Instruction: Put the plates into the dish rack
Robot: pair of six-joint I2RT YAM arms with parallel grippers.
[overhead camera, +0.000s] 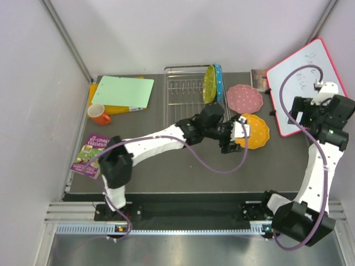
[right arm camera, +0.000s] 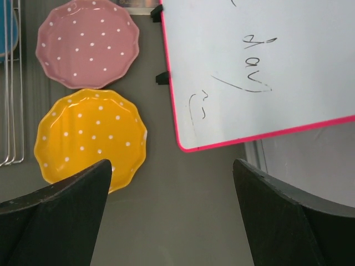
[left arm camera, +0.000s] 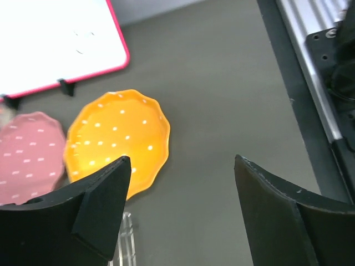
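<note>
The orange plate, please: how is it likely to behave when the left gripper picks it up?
The orange plate looks rigid, so it probably won't flex. It lies flat on the table, so gripping its low scalloped rim may be awkward. Its glossy surface could slip.

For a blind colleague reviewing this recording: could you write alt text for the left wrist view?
The left gripper, open, hovers by an orange polka-dot plate lying flat on a dark table. A pink plate lies next to it, near a pink-framed whiteboard.
</note>
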